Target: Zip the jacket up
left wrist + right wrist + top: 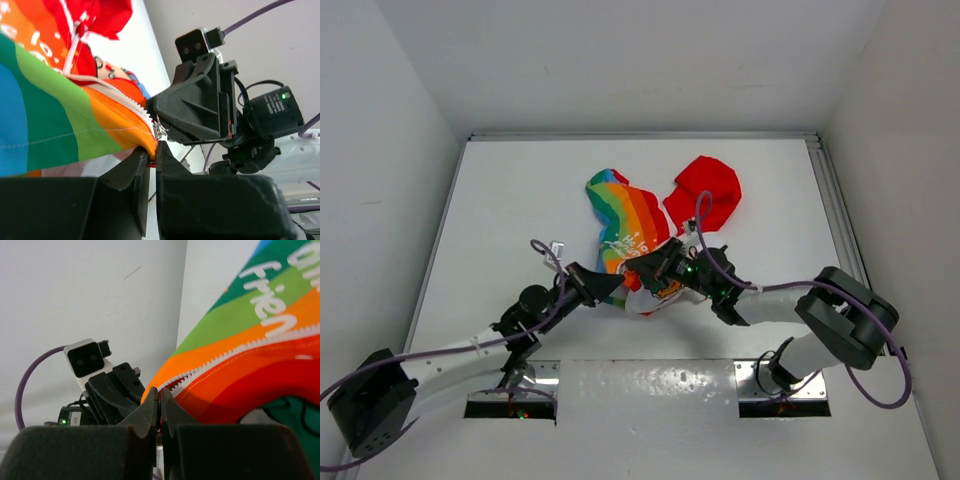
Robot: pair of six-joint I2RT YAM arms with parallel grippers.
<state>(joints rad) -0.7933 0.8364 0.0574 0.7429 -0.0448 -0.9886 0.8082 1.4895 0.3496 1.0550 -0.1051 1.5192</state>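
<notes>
Left gripper (152, 153): jaws closed to a narrow slit, clamping the orange bottom corner of the jacket (632, 238). From these fingers the rainbow-striped panel (55, 125) extends up and to the left in the left wrist view. The white zipper teeth (131, 101) run along the panel's upper edge and end just above the fingertips.

Right gripper (160, 394): jaws fully closed at the low end of the zipper. A sliver of red shows between the fingers. Whether this is the slider or the trim cannot be determined. The zipper teeth climb up and to the right from this gripper.

The two grippers face each other tip to tip, nearly touching, at the garment's near edge. Beyond them the jacket lies on the white table (520, 200). The red hood (706, 190) is farthest from the right gripper, and the rainbow sleeve (616, 205) lies beyond the left.
</notes>
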